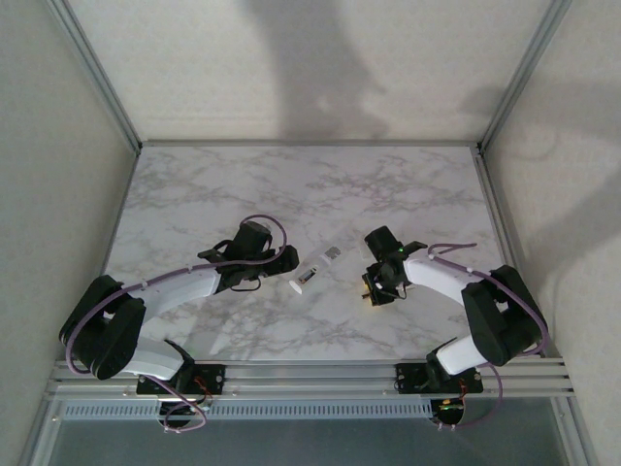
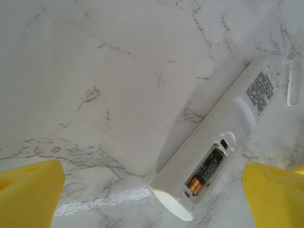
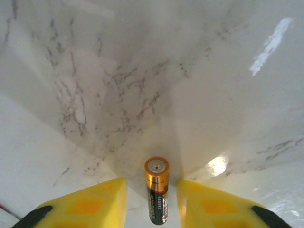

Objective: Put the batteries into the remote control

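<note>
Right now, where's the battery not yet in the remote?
The loose battery sits between the right gripper's yellow fingers in the right wrist view; overhead, that gripper is right of the remote control.

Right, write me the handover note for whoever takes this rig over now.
The left end effector is wide open above the remote control, which lies back up on the table, compartment open.
The right end effector has the second battery between its fingers, slim gaps either side; grip unconfirmed.
Done: the seated battery is in.
Left: load the second battery; a white strip beside the remote may be the cover to refit.
</note>
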